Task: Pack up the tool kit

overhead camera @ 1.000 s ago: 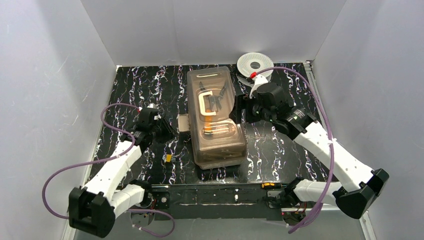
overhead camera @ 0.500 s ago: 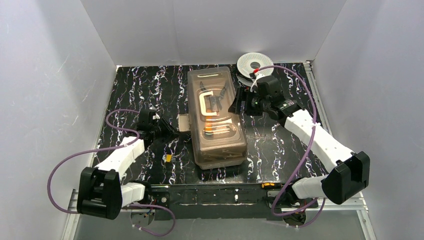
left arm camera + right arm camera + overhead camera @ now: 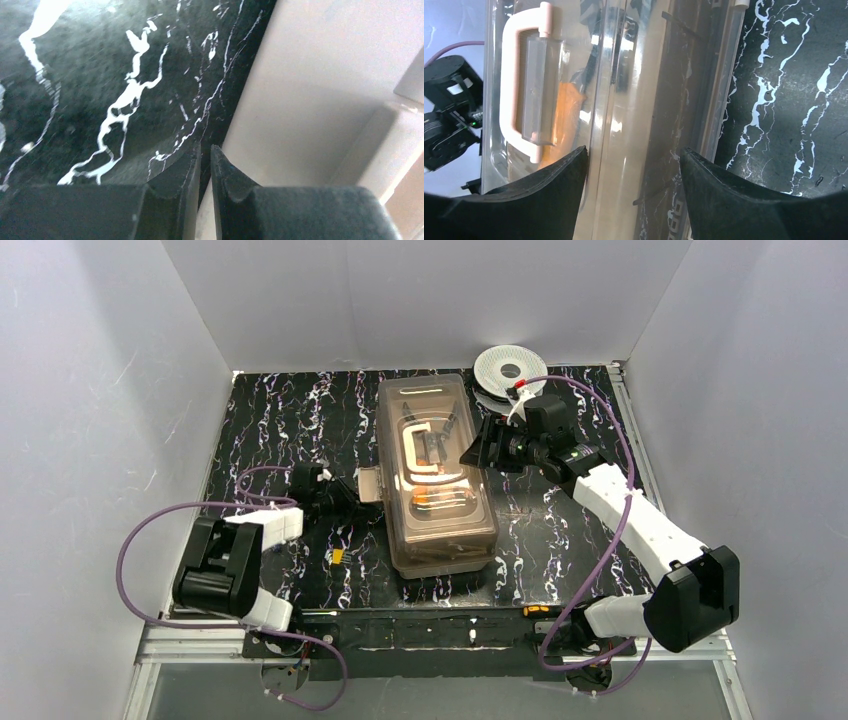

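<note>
The smoky-brown toolbox [image 3: 440, 530] lies lengthwise mid-table, lid down, with its cream handle [image 3: 418, 448] on top. Dim tool shapes, one orange [image 3: 437, 502], show through the lid; I cannot tell them apart. A beige latch flap [image 3: 369, 484] sticks out on its left side. My left gripper [image 3: 350, 498] lies low on the table, shut, its tips at that flap; in the left wrist view the tips [image 3: 205, 150] sit at the flap's [image 3: 300, 90] edge. My right gripper [image 3: 480, 452] is open over the box's right rim, straddling the lid edge [image 3: 633, 152] beside the handle [image 3: 514, 75].
A round white spool [image 3: 508, 370] lies at the back right, just behind my right wrist. A small yellow-and-black piece [image 3: 337, 556] lies on the black marbled table [image 3: 280, 420] left of the box. White walls close in the left, back and right.
My left arm has folded down, and its gripper has slid right to the latch flap. My right gripper has turned and settled over the box's right rim.
</note>
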### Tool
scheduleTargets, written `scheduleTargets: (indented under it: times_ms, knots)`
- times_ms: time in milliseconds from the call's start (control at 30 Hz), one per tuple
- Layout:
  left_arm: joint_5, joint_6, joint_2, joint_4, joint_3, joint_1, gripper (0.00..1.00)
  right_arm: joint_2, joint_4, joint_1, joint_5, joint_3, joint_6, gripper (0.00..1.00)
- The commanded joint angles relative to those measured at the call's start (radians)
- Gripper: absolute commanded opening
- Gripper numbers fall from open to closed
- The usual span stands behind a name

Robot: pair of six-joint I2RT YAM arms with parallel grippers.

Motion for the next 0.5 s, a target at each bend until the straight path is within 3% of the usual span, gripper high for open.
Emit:
scheduleTargets:
  times_ms: [0, 167, 467]
  knots:
    - [0.133, -0.053, 0.082, 0.177, 0.028, -0.009, 0.12, 0.004, -0.024, -0.005, -0.027, -0.019, -0.033, 0.73]
    - [0.236, -0.147, 0.162, 0.488, -0.004, -0.010, 0.06, 0.012, -0.014, -0.005, -0.054, -0.017, -0.034, 0.73]
    - [0.173, -0.237, 0.069, 0.820, -0.097, -0.009, 0.03, 0.019, -0.024, -0.005, -0.071, 0.008, -0.038, 0.71]
